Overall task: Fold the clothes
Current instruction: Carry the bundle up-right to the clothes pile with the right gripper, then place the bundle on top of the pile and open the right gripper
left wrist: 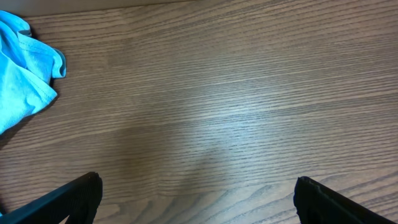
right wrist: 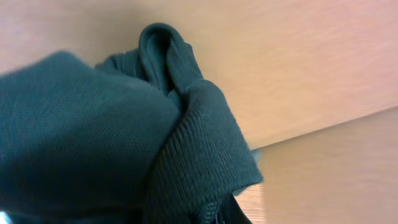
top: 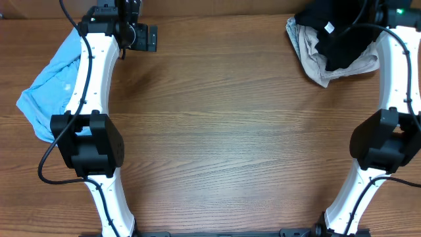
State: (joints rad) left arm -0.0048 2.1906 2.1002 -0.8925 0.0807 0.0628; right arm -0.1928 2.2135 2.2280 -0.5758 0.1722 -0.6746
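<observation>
The black T-shirt point(top: 339, 36) is bunched at the table's far right corner, with a white label point(top: 329, 27) showing. It lies over a beige garment point(top: 316, 62). My right gripper point(top: 376, 12) is at that bunch. In the right wrist view the black fabric and its ribbed collar point(right wrist: 186, 143) fill the left and lower middle of the frame and hide the fingers, which seem shut on the shirt. My left gripper point(top: 146, 38) is open and empty above bare wood at the far left; its view shows both fingertips spread wide point(left wrist: 198, 190).
A light blue garment point(top: 52, 82) lies crumpled at the left edge under the left arm; it also shows in the left wrist view point(left wrist: 22, 81). The wooden table point(top: 230, 131) spans the middle. Both arm bases stand at the front.
</observation>
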